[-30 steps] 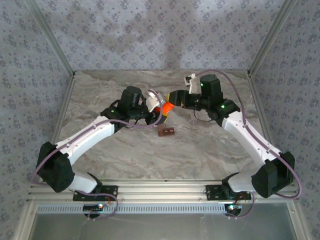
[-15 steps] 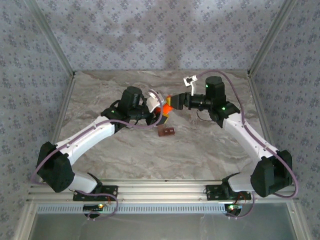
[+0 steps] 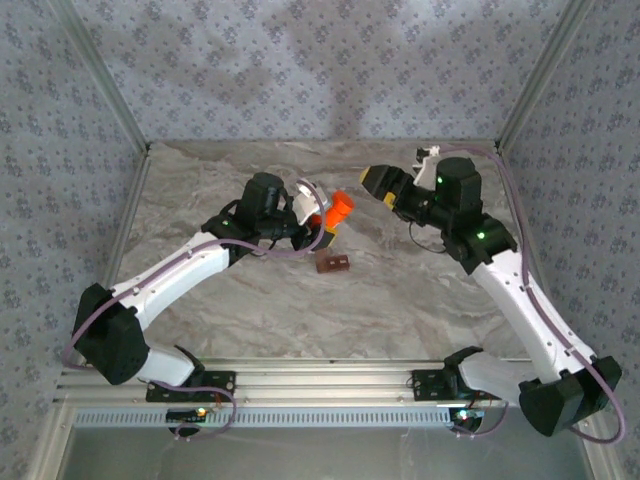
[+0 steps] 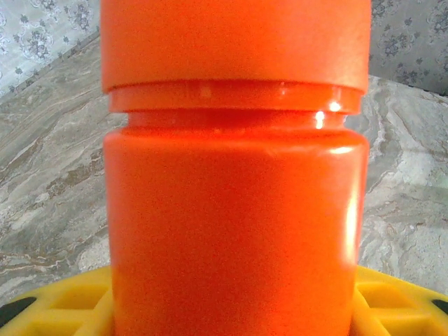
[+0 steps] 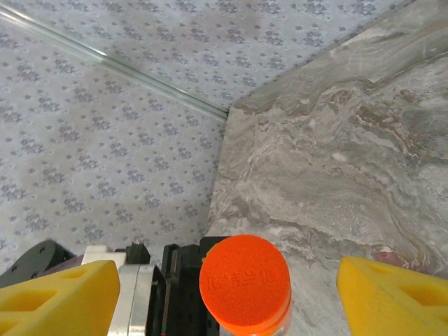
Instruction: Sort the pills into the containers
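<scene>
The small orange bottle [image 3: 339,209] is held above the table with its orange cap on, and my left gripper [image 3: 325,224] is shut on its body. In the left wrist view the bottle [image 4: 234,210] stands very close, with yellow fingers [image 4: 49,304] at both lower corners. My right gripper [image 3: 385,186] hangs open to the right of the cap, apart from it. Its wrist view looks straight at the cap's round top [image 5: 245,280] between the spread yellow fingers [image 5: 56,301]. The reddish-brown strip of containers [image 3: 332,263] lies flat on the table just below the bottle.
The marble tabletop [image 3: 400,290] is closed in by patterned walls [image 3: 300,70] at the back and both sides, with metal posts [image 3: 525,90] at the corners. The left arm's black wrist [image 5: 164,287] sits to the left of the bottle.
My right gripper has let go of the bottle's cap and drawn back to the right, and its arm has swung outward. The left arm and the bottle have stayed put.
</scene>
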